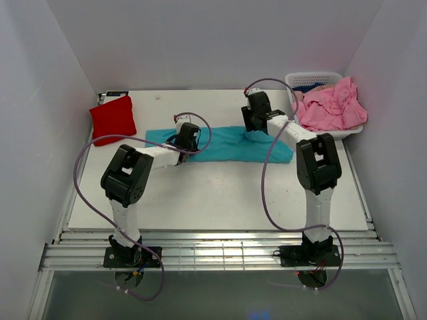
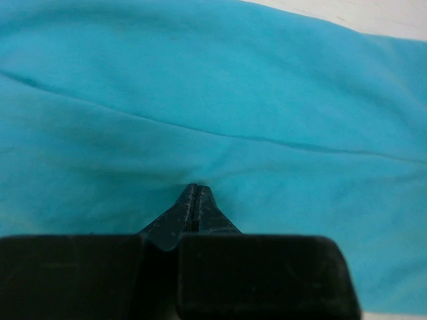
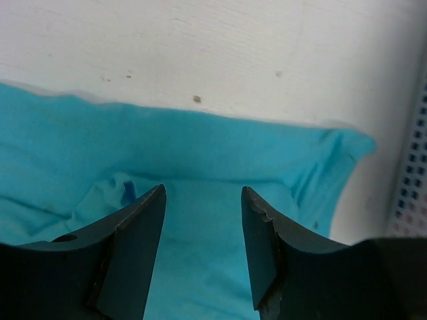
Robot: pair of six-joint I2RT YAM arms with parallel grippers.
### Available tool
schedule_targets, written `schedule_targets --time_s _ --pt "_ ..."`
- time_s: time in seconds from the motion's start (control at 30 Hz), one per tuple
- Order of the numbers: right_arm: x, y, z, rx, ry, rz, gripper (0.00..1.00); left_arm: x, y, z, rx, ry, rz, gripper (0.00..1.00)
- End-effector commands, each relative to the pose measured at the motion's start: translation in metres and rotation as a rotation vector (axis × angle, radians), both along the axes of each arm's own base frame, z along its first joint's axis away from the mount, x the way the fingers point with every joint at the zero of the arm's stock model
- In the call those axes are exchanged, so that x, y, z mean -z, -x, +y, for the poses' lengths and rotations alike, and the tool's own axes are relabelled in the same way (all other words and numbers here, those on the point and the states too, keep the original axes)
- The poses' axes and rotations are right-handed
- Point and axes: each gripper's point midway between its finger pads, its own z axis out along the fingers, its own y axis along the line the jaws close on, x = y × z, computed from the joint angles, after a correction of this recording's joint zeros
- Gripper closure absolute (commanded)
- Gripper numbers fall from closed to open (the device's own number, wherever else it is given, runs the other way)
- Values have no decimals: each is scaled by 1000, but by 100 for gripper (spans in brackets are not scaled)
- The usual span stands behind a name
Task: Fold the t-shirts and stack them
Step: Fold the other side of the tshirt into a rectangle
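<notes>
Item, left arm: reached forward from its base, elbow raised, forearm angled in toward mid-table. Left gripper (image 1: pixel 186 137) lowered onto the left part of the teal t-shirt (image 1: pixel 220 144). Jaws closed flat together, tips (image 2: pixel 195 193) meeting the cloth where it puckered slightly; whether any fabric was pinched between them could not be told

Item, right arm: upright at the base, bent at the elbow, forearm stretched back and left. Right gripper (image 3: pixel 203 195) hung over the shirt's right part, jaws spread wide with nothing between them, dark fingers chipped along the inner edges

Item, teal t-shirt: soft, smooth knit, laid as a long band across the white table (image 1: pixel 220 197), faint creases running its length, right corner bunched

Item, red t-shirt (image 1: pixel 113 119): folded into a plump square at the far left corner

Item, pink t-shirts (image 1: pixel 331 107): crumpled heap spilling over a white slotted plastic basket (image 1: pixel 312 78), far right
</notes>
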Motion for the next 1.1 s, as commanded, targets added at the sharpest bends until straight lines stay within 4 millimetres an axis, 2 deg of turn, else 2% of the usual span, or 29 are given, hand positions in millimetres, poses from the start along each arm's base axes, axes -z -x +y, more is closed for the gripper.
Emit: schedule_targets --time_s 0.0,0.03,0.07,0.1,0.13,0.17,0.2,0.23,0.3,0.37,0.43,0.47,0.57,0.87,1.07 --pt "-79 8 -15 53 -47 -211 45 -50 12 -42 103 34 -104 100" --pt "-81 14 -18 61 -48 -211 45 -62 13 -54 139 32 -143 100" --pt "-80 20 -21 66 -45 -200 46 -79 15 -78 190 67 -199 100" --pt "-77 28 -24 68 -34 -177 53 -96 15 -92 222 97 -236 100" --pt "-68 34 -27 64 -24 -147 64 -104 16 -104 247 112 -252 100" --pt "-62 37 -27 62 -15 -124 89 -110 20 -119 276 122 -260 100" --pt "-52 43 -27 76 -29 -88 92 -106 18 -128 287 118 -253 100" --pt "-43 47 -26 70 -30 -62 92 -119 16 -143 303 140 -277 100" --pt "-24 53 -24 56 -32 -10 92 -119 17 -158 333 151 -276 100" --pt "-4 59 -21 55 -41 43 92 -115 17 -176 369 155 -272 100" --pt "8 63 -15 42 -65 80 92 -106 17 -191 397 155 -262 100" --pt "19 63 -14 40 -64 101 92 -101 16 -194 405 152 -256 100" --pt "33 62 -9 35 -70 133 92 -93 15 -201 419 163 -245 100" --pt "45 53 -5 34 -67 147 92 -72 14 -216 475 165 -220 100" --pt "49 50 -7 43 -49 146 92 -36 19 -213 474 137 -162 100"
